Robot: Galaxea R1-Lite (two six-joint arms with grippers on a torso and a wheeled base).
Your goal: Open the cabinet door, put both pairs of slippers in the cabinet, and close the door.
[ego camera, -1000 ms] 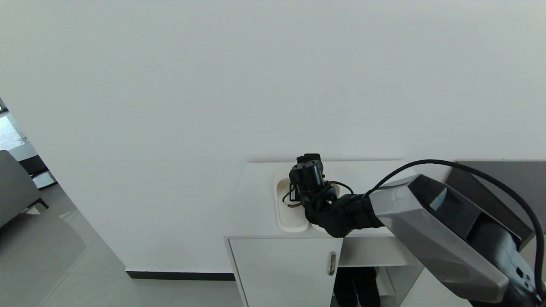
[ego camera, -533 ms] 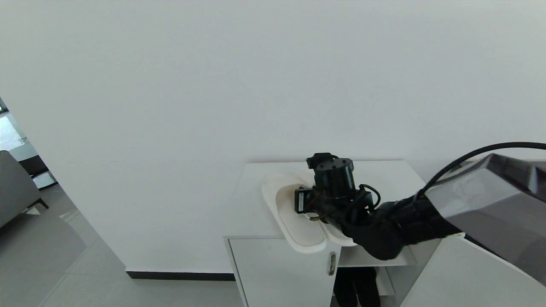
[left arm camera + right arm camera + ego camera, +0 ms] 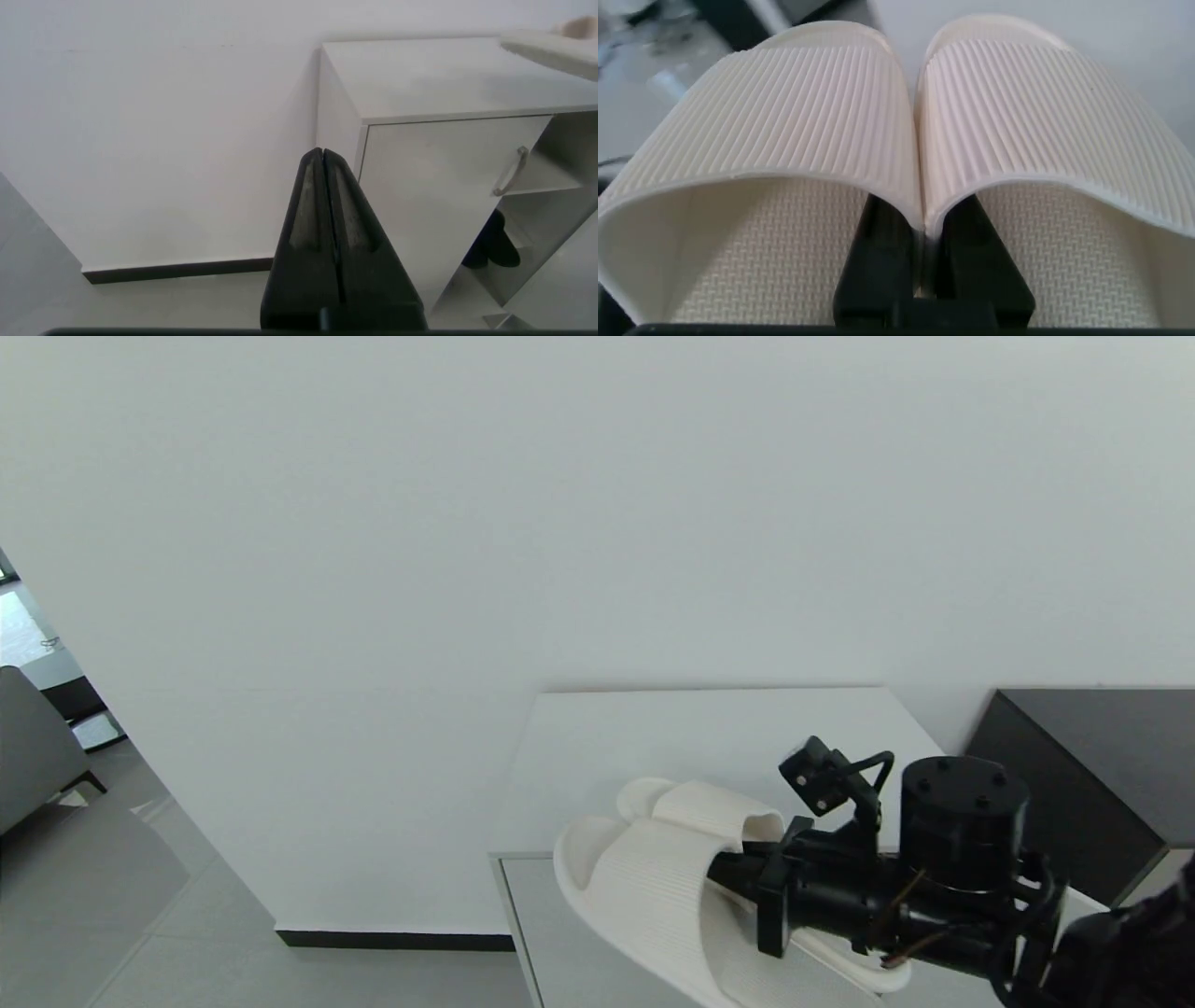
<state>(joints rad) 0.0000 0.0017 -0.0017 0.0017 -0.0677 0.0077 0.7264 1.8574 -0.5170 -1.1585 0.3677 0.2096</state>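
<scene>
Plan: lower the white slippers [image 3: 653,873] level and feed them toe-first into the open side of the cabinet [image 3: 439,84] — slowly, so the soles don't catch. Right tool [image 3: 921,266] is clamped on both inner straps, with the pair in the air at the cabinet's front edge. Left tool [image 3: 324,201] has its fingers pressed together, empty — low beside the cabinet.

The slippers [image 3: 653,887] are coloured cream, with straps [image 3: 813,112] ribbed in fine lines and footbeds [image 3: 757,252] stamped in a zigzag pattern. The cabinet [image 3: 691,728] is white, its handle [image 3: 509,173] silver. A black pair [image 3: 492,250] is seen inside. The right gripper [image 3: 923,266] is black.
</scene>
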